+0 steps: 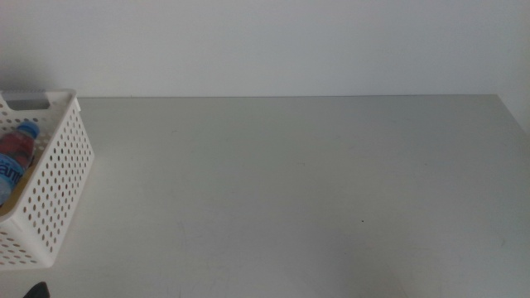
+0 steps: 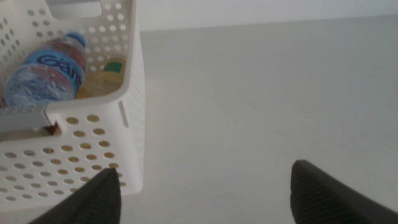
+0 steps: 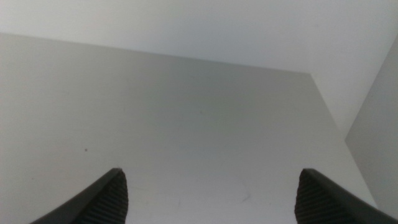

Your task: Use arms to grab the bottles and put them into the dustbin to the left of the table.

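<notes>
Bottles (image 2: 43, 71) are lying inside dustbin (image 1: 58, 165) | we are seeing left tool (image 2: 202, 193) and right tool (image 3: 211, 196) spread apart, empty, over surface (image 1: 290, 182).

A plain white wall (image 1: 273, 45) rises behind the far edge, smooth and unmarked, lit evenly.

Picture edge crops the dustbin (image 1: 50, 190); water bottle (image 1: 16, 157) half hidden.

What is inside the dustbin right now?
In the dustbin lies the water bottle, blue cap up. Beside it a yellow bottle with a green top shows partly. Something red peeks beneath; the can itself is covered, so unconfirmed.
</notes>
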